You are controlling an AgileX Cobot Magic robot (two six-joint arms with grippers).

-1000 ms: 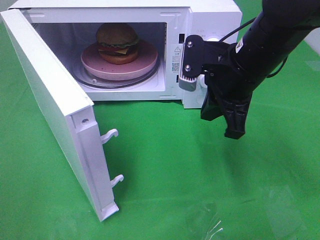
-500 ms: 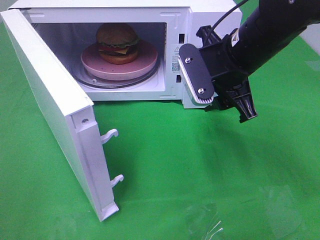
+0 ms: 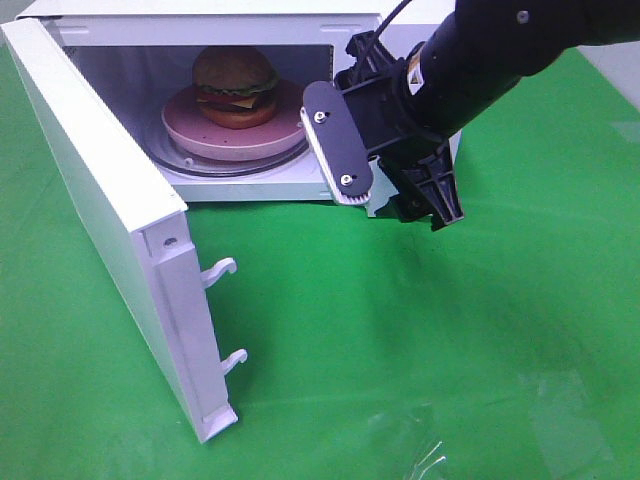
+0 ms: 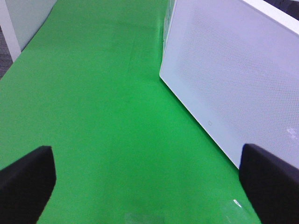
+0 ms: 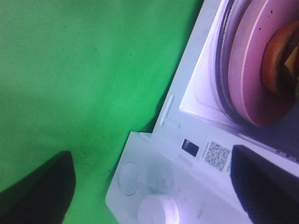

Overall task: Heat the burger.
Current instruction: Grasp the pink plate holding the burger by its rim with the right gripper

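The burger (image 3: 234,83) sits on a round pink plate (image 3: 200,133) on the glass turntable inside the open white microwave (image 3: 360,20). Its edge also shows in the right wrist view (image 5: 281,60). My right gripper (image 3: 398,206) is open and empty, just in front of the microwave's control panel and the right edge of the cavity. In the right wrist view (image 5: 149,196) its fingers straddle the panel knobs (image 5: 159,211). My left gripper (image 4: 145,186) is open and empty, low over the green cloth beside the outer face of the door (image 4: 233,79). It is out of the exterior view.
The microwave door (image 3: 110,210) stands swung out to the left, its two latch hooks (image 3: 222,270) pointing right. Green cloth (image 3: 420,350) covers the table in front. A scrap of clear film (image 3: 420,450) lies near the front edge.
My right gripper has risen, turned and moved left, from in front of the control panel to in front of the panel and the cavity's right edge. Burger, plate and door have not moved.
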